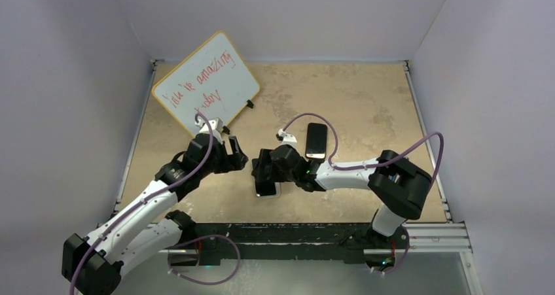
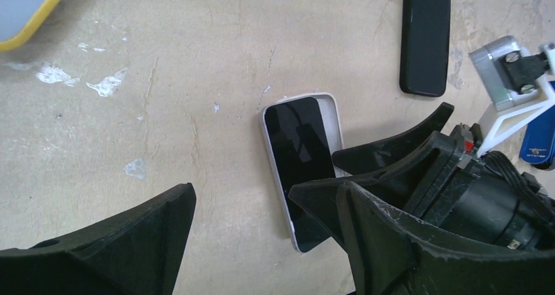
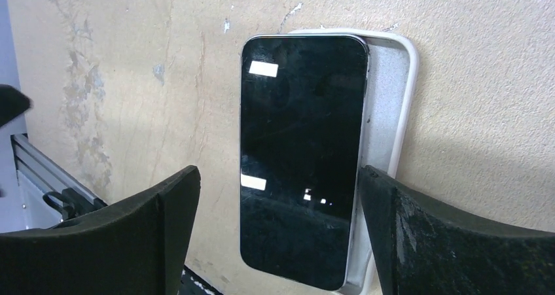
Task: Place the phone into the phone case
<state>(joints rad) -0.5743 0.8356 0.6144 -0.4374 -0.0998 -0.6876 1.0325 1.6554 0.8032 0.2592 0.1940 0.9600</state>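
your right gripper (image 3: 278,177) straddles the phone (image 3: 301,157), jaws spread wide, gripping nothing; case (image 3: 393,99) pokes out at phone's 3 o'clock. left gripper (image 1: 234,156) likewise spread, empty.

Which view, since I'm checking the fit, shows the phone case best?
Right wrist: the phone case is closest, rim and bare inside exposed beside the skewed phone. Left wrist shows it smaller, its lower end hidden; top external, only a tiny pale sliver.
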